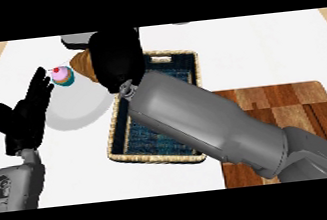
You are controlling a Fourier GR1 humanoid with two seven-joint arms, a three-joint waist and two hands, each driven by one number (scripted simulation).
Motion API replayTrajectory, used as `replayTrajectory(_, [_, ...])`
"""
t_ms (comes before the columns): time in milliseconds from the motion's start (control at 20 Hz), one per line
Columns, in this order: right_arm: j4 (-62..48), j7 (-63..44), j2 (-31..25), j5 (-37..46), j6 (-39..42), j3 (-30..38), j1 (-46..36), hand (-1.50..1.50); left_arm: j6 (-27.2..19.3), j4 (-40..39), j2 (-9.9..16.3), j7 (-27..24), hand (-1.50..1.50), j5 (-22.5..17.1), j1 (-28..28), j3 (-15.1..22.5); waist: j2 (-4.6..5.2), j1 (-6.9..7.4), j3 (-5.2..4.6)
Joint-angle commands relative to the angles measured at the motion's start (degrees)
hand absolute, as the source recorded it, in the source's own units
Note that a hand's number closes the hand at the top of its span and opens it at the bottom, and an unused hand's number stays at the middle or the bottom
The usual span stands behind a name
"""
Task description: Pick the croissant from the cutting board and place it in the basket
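My right hand (118, 56) reaches across the view to the upper left, its fingers curled round the brown croissant (82, 62), of which only the left end shows. Hand and croissant are over the far left corner of the wicker basket (157, 159), partly beyond its left rim. The basket has a dark blue lining, and my right forearm hides much of it. The wooden cutting board (292, 101) lies at the right, bare where it shows. My left hand (26, 116) rests open at the left edge, fingers up.
A small cupcake (63, 75) with pink frosting and a red top sits on a white plate (77, 111) left of the basket. A white rounded object (76, 39) shows at the top, behind my right hand. Bare white counter lies to the upper right.
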State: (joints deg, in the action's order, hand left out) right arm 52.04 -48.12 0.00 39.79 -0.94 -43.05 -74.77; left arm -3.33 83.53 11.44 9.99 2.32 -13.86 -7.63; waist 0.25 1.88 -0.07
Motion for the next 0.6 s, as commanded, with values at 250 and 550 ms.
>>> replayTrajectory(250, [-5.0,1.23,0.0,-1.23,-2.92,-6.06,1.89,1.5,1.35,-0.66,0.48,-0.18,0.0,-0.57,0.39,-0.46,0.02,-0.29,0.0])
replayTrajectory(550, [-9.43,4.38,0.0,-0.94,-2.96,-4.89,0.81,1.5,1.56,-0.6,0.52,-3.53,0.0,-0.55,2.86,-1.22,0.04,-0.19,0.01])
